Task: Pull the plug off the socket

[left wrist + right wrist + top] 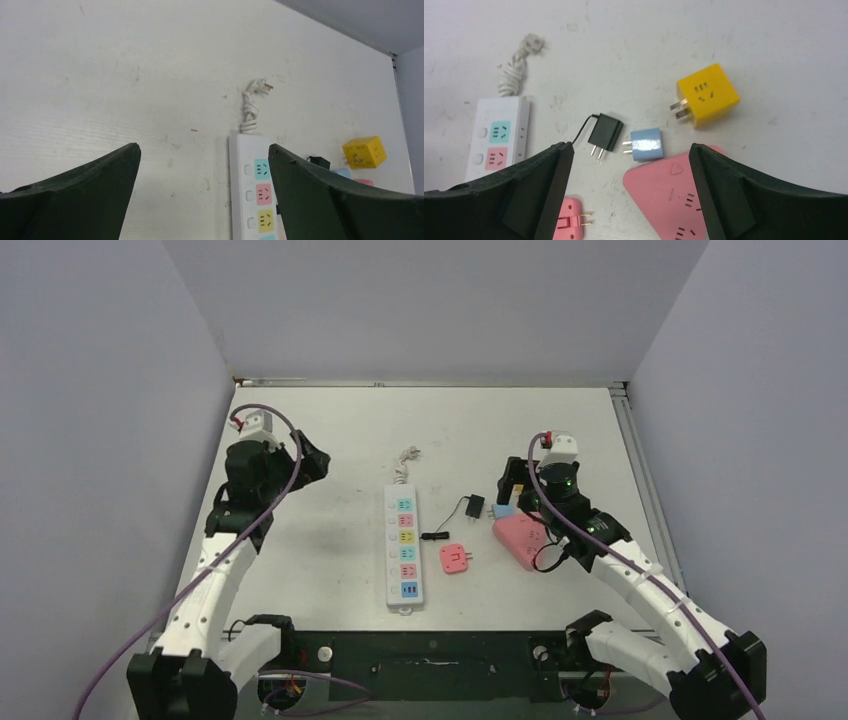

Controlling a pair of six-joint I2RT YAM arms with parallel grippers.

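The socket (pixel 403 545) is a long white power strip with coloured outlet faces, lying mid-table with its short coiled white cord (pixel 405 462) at the far end. It also shows in the left wrist view (pixel 246 192) and the right wrist view (pixel 491 116). No plug sits in any outlet I can see. A black plug (pixel 605 133) with a thin black cable lies loose to its right, prongs bare. My left gripper (pixel 312 462) is open and empty, left of the strip. My right gripper (pixel 513 485) is open and empty above the loose plugs.
A pink flat plug (pixel 456 558), a small blue plug (pixel 646 144), a yellow cube adapter (pixel 706 95) and a pink power strip (pixel 522 540) lie right of the white strip. Walls enclose the table on three sides.
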